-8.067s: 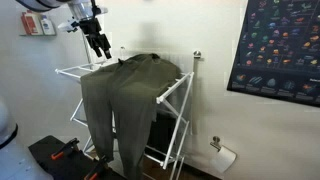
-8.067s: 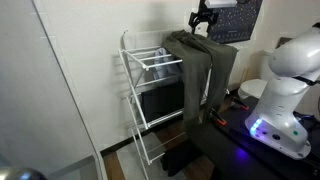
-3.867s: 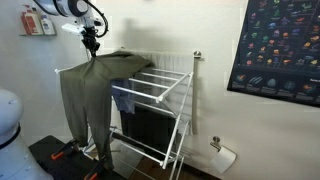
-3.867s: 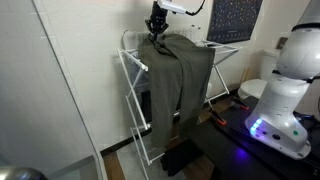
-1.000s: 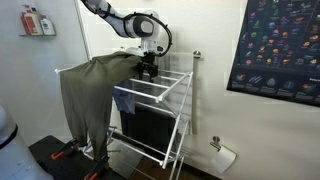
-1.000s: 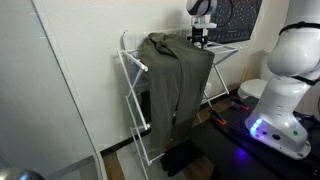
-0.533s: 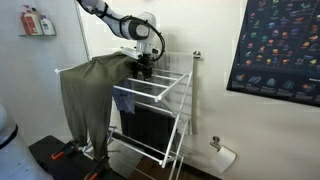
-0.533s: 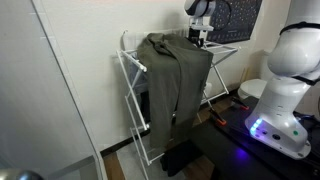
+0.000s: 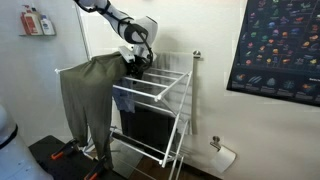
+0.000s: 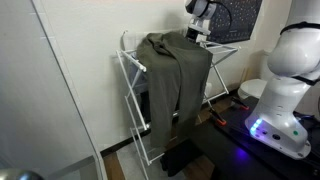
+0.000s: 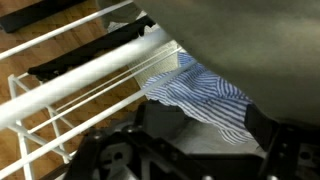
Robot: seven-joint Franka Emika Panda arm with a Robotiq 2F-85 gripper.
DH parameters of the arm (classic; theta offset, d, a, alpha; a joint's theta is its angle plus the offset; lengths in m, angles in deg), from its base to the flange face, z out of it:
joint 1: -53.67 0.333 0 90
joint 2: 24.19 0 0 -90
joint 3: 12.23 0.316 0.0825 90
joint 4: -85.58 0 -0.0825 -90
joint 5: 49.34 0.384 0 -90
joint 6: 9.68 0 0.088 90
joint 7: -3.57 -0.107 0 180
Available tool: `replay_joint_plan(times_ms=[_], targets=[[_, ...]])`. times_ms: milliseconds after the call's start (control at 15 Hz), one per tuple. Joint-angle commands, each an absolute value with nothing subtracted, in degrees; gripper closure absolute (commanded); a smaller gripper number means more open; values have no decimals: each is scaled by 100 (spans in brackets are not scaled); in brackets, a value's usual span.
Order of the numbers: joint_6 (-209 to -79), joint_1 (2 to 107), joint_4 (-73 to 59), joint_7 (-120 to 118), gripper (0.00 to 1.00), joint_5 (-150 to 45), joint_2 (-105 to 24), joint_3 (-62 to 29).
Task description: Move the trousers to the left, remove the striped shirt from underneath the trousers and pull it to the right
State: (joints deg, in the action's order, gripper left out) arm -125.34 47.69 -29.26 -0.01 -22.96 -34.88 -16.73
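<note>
The olive-green trousers (image 9: 88,88) hang over the left end of the white drying rack (image 9: 172,86), legs dangling; they also show in an exterior view (image 10: 176,75). The striped shirt (image 11: 205,92), blue and white, lies on the rack rods with its far part under the trousers' edge (image 11: 250,40). A pale bit of it hangs below the rods (image 9: 124,100). My gripper (image 9: 136,63) is low over the rack at the trousers' right edge, also seen in an exterior view (image 10: 197,34). In the wrist view my gripper (image 11: 205,125) is open, a finger at each side of the shirt's near edge.
White rack rods (image 11: 80,80) run across below the wrist. A dark cloth hangs on the rack's lower rods. A poster (image 9: 280,45) and a paper holder (image 9: 222,153) are on the wall. The robot base (image 10: 280,100) stands close to the rack.
My gripper has moved right along the rack towards the trousers' edge and clearly lower. The trousers have shifted to the rack's left end.
</note>
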Motion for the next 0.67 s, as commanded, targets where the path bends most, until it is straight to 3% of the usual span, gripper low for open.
replay_joint_plan(times_ms=[0, 533, 600], targets=[[-12773, 4775, -3175, 128, 0, -1628, -3126, -1540], [-13373, 4979, -3572, 392, 0, -1319, -2824, -1391], [-13492, 5010, -3638, 408, 25, -1326, -2784, -1371]])
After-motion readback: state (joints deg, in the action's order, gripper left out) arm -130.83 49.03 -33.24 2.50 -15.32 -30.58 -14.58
